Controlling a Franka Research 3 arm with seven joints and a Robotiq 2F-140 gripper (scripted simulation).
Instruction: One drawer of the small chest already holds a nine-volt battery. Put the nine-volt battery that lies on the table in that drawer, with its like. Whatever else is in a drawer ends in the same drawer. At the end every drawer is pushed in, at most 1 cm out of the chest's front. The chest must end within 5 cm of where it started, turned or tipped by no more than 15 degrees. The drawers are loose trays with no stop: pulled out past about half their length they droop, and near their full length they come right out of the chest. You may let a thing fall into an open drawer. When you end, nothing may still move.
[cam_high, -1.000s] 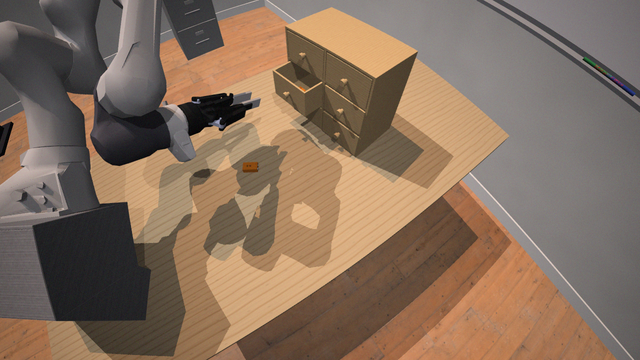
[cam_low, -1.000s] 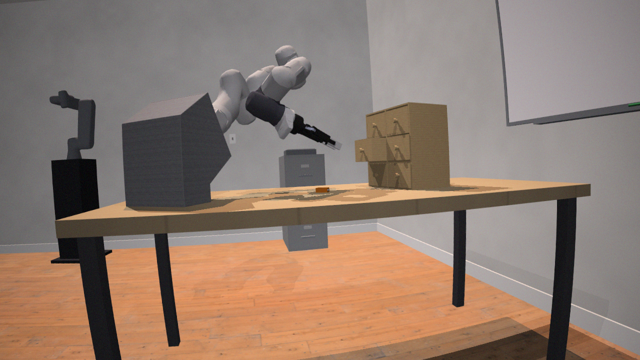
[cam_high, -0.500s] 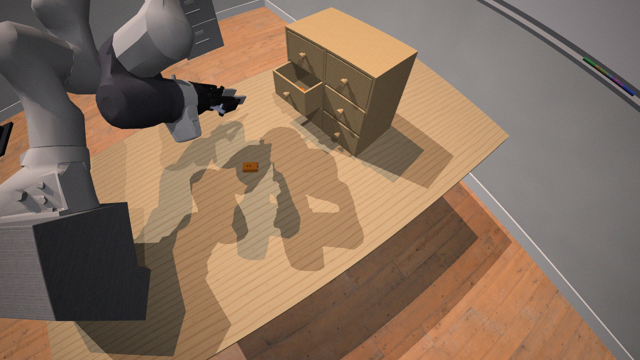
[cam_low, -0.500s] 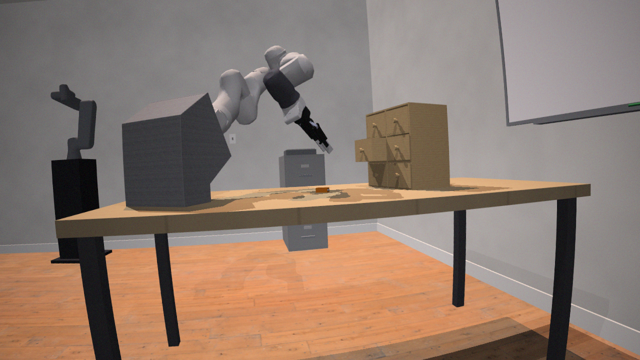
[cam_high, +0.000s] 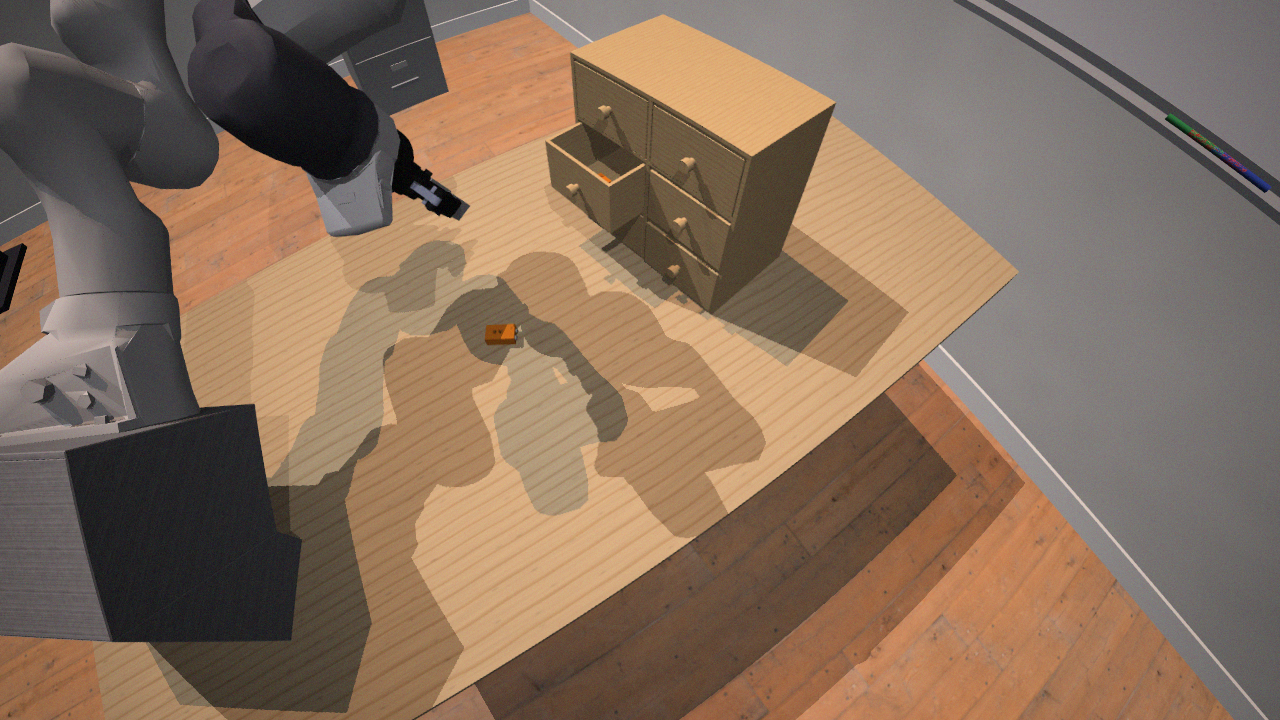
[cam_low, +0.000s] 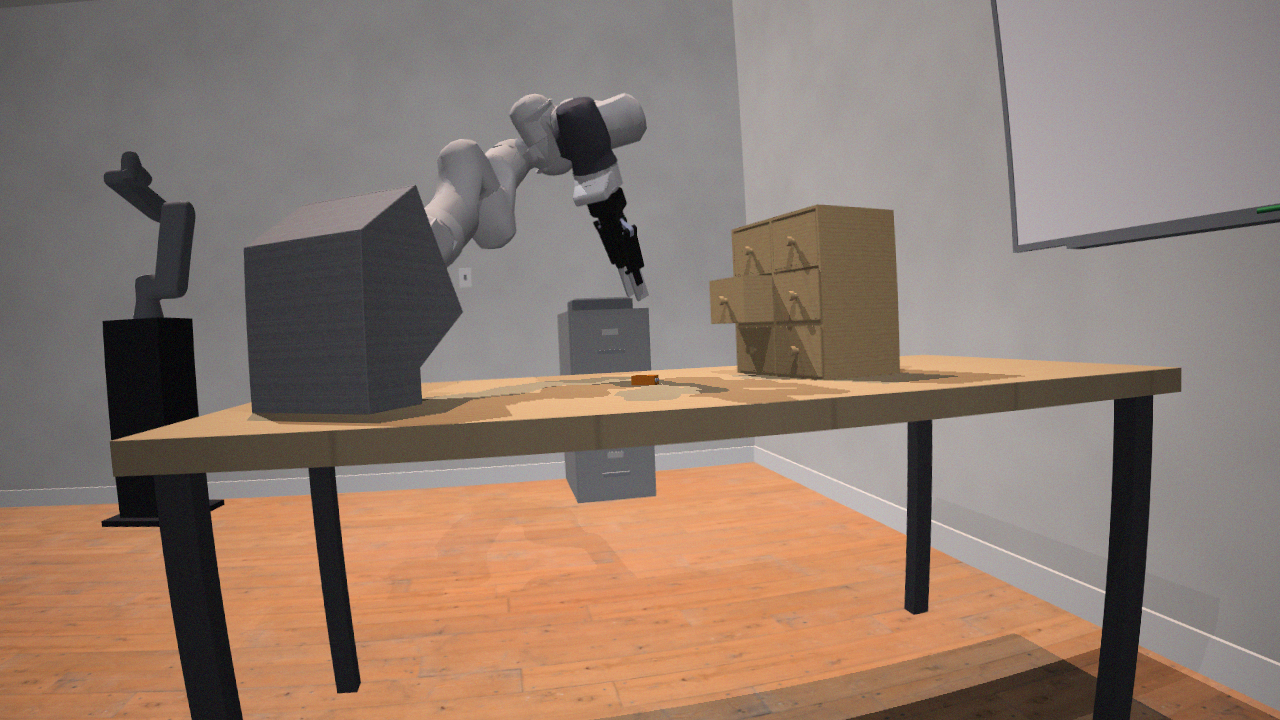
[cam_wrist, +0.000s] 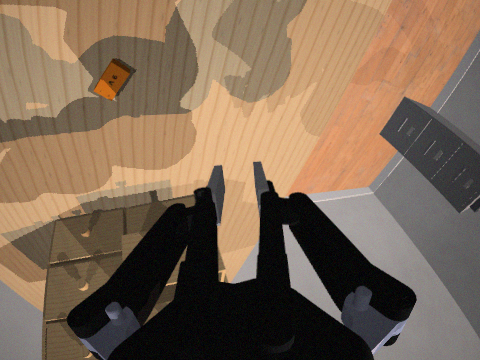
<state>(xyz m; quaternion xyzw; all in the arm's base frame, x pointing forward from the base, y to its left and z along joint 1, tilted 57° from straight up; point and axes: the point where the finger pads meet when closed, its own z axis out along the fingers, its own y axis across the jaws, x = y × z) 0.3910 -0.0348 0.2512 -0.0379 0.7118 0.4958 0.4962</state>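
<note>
In the top view, the chest and its open drawer lie towards my 3 o'clock. My pincer slants downward, fingers slightly apart, holding nothing. The battery lies below, towards 5 o'clock, long axis 9-to-3.

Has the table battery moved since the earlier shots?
No, the battery hasn't; against the chest it sits in the same spot.
</note>
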